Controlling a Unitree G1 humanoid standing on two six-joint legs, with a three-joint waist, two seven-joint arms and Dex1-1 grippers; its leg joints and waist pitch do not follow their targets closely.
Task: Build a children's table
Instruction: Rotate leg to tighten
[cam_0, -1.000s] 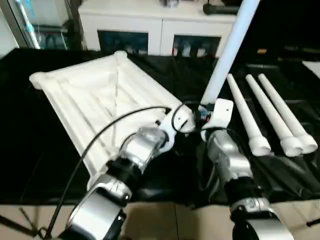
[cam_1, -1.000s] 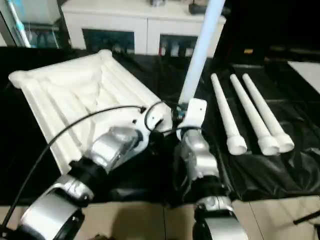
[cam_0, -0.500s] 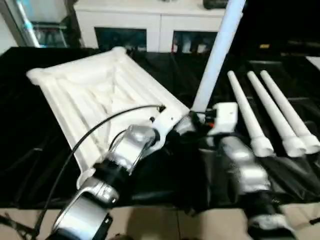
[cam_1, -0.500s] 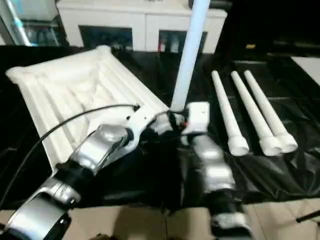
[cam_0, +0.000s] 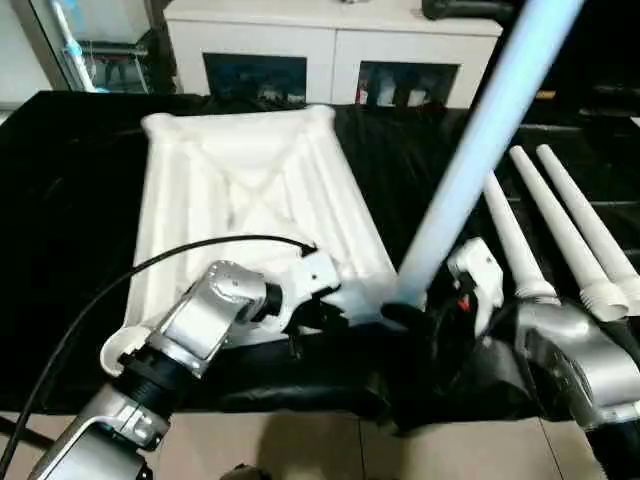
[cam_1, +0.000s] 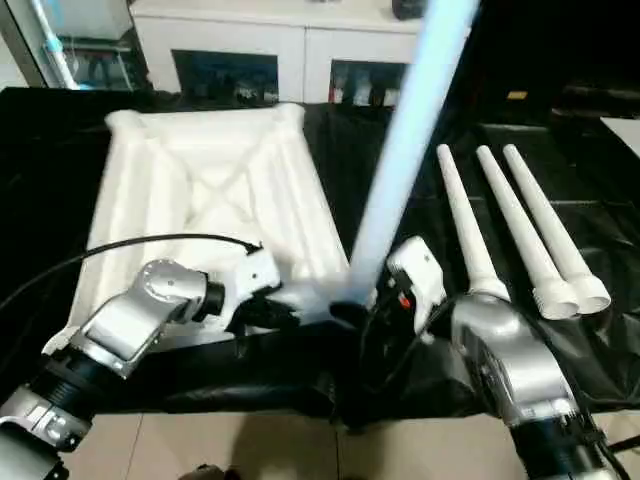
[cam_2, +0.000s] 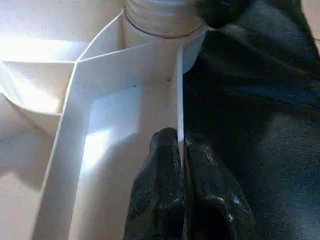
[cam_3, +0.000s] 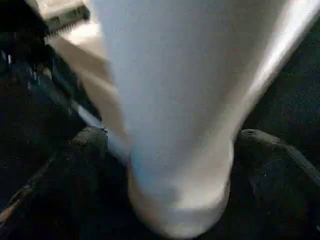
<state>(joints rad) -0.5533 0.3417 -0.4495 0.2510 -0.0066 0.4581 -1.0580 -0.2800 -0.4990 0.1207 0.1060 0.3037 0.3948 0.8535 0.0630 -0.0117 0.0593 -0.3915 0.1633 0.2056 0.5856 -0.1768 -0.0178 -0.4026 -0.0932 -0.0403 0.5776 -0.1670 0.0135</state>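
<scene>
The tabletop lies underside up on the black-covered worktop, and one leg stands tilted in its near right corner socket. Three more legs lie side by side to the right, well apart from it. To seat this leg well, I judge it should be brought upright and pressed or turned straight down while the top is held from sliding. My left tool is pinched closed on a thin rib of the tabletop just by that socket. My right tool stands wide, one finger on each side of the leg's base, not squeezing it.
</scene>
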